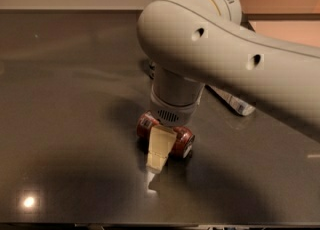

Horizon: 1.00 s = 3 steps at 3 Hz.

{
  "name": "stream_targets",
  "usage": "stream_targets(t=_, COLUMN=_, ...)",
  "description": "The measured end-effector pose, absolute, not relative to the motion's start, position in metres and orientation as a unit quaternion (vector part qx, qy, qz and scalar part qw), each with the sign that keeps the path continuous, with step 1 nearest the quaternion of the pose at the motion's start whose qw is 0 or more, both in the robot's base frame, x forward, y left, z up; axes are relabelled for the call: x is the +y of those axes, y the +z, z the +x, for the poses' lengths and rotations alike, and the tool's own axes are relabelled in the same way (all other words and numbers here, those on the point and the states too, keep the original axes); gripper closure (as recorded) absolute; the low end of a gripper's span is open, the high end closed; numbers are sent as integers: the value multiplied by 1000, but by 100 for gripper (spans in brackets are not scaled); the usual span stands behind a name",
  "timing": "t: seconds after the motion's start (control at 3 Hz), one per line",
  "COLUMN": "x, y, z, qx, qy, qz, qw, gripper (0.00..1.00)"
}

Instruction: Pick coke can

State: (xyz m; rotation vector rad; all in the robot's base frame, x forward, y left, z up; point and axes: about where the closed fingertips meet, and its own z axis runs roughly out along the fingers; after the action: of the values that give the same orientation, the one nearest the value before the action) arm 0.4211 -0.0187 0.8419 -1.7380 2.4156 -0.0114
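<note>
The coke can (183, 140) is red with silver rims and lies on its side on the dark table (65, 104), near the middle front. My gripper (160, 150) is down at the can, straddling its middle, with its tan near side in front of the can and reaching the tabletop. The wrist (174, 105) stands straight above the can. The far side of the gripper is hidden behind the can and wrist.
A clear plastic bottle (237, 105) lies on the table to the right behind the can, partly covered by my arm (225, 59). The arm hides much of the back right. The table's front edge runs along the bottom of the view.
</note>
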Motion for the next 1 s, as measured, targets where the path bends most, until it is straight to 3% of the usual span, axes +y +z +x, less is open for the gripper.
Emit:
stream_targets(t=0.33, x=-22, y=833, z=423, qx=810, qy=-4, qz=-582, qw=72, gripper=18)
stream_targets(t=1.0, x=-27, y=831, z=427, qx=810, qy=-4, qz=-583, qw=58, gripper=64)
